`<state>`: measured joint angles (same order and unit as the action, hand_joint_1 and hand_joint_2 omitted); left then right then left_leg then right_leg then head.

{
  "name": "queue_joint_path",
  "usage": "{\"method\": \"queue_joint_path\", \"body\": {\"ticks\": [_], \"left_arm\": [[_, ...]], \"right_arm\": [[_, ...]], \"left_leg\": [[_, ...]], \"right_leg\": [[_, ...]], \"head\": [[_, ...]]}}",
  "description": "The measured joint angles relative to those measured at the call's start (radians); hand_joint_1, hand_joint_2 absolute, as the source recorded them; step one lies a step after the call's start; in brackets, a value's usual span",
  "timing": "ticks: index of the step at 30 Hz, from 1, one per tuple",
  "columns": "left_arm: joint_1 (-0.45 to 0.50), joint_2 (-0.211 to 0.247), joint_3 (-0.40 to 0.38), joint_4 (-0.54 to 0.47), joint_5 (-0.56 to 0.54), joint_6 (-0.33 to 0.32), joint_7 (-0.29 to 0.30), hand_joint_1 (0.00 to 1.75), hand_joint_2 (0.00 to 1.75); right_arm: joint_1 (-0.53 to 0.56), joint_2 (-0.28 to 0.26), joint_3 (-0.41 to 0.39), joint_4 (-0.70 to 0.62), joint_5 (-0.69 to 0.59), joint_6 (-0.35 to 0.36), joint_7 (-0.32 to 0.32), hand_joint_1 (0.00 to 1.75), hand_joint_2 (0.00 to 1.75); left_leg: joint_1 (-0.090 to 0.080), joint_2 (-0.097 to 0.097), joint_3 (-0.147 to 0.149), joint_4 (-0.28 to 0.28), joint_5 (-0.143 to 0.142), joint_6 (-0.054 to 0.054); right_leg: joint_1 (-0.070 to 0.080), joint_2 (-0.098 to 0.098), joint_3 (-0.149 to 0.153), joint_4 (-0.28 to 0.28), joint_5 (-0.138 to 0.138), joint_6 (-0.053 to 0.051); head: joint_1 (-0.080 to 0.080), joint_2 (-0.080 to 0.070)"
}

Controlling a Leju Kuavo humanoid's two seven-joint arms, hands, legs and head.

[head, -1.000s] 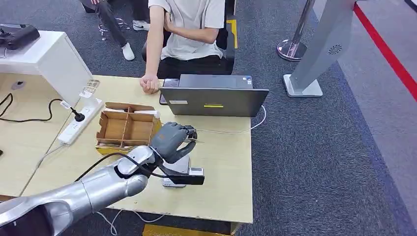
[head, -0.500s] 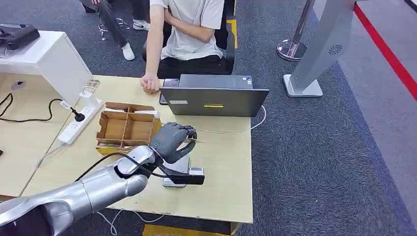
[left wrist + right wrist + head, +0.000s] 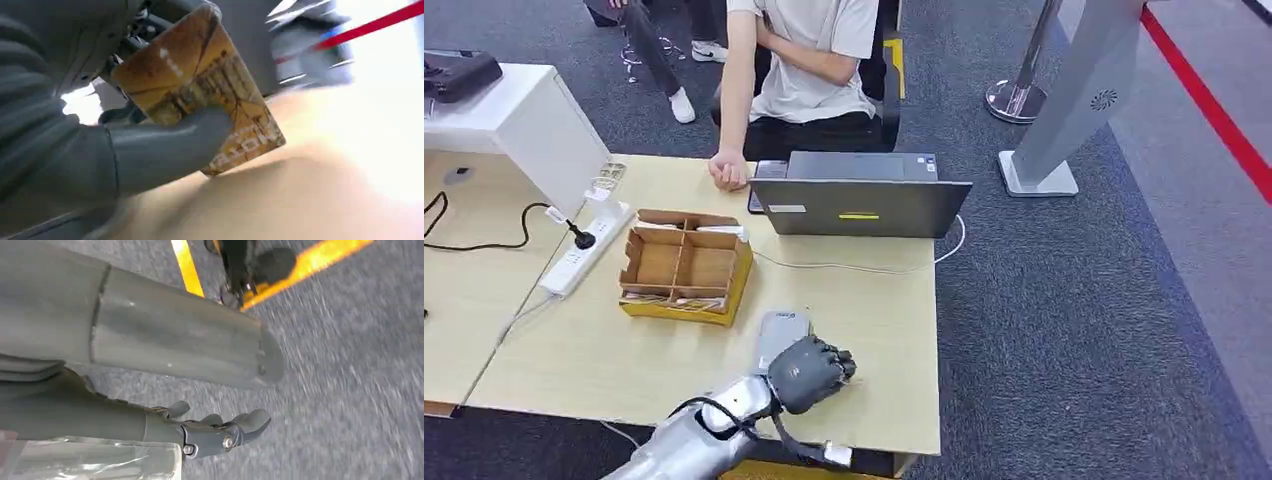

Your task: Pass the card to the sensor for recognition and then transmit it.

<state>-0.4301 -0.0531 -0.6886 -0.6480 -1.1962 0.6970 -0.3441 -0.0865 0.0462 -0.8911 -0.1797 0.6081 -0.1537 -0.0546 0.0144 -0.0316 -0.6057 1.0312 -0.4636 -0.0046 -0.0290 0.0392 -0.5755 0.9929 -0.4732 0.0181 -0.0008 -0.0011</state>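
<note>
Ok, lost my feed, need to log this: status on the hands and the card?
Left hand grips the card, near the table's front edge. Right hand hangs over carpet, holding nothing. Sensor beside the left hand, nothing between.

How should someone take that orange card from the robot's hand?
Take the card by its free corner, the one sticking out past the left hand with pale lettering. The thumb presses across its middle, so come from the open side away from the palm, pinching both flat faces. This is a judgement.
</note>
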Motion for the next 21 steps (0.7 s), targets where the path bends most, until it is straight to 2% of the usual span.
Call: {"method": "queue_joint_path", "body": {"ticks": [2,6,12,21], "left_arm": [[0.008,-0.026,0.132,0.032,0.063,0.005,0.005,1.75,1.75],[0.026,-0.062,0.245,0.070,0.082,0.009,0.006,1.75,1.75],[0.031,-0.088,0.317,0.094,0.084,0.010,0.005,1.75,1.75],[0.031,-0.102,0.340,0.109,0.085,0.010,0.005,1.75,1.75]], "right_arm": [[0.002,-0.004,-0.002,0.000,0.000,-0.003,0.001,0.00,0.00],[-0.002,-0.006,-0.004,0.000,0.000,-0.003,0.002,0.00,0.00],[-0.002,-0.009,-0.005,-0.001,0.000,-0.003,0.002,0.00,0.00],[-0.003,-0.010,-0.005,-0.002,0.000,-0.003,0.002,0.00,0.00]], "left_leg": [[0.000,-0.001,0.001,0.000,0.000,0.000],[0.001,-0.007,0.001,-0.001,0.003,-0.002],[0.000,-0.008,0.001,-0.001,0.003,-0.002],[0.000,-0.009,0.003,-0.001,0.003,-0.001]], "right_leg": [[0.000,-0.002,0.000,0.000,0.000,0.000],[0.001,-0.008,0.002,0.001,0.000,0.000],[0.000,-0.009,0.004,0.001,0.000,0.000],[0.000,-0.010,0.006,0.001,0.000,0.000]], "head": [[-0.002,0.000],[-0.004,0.000],[-0.004,0.000],[-0.005,0.000]]}}
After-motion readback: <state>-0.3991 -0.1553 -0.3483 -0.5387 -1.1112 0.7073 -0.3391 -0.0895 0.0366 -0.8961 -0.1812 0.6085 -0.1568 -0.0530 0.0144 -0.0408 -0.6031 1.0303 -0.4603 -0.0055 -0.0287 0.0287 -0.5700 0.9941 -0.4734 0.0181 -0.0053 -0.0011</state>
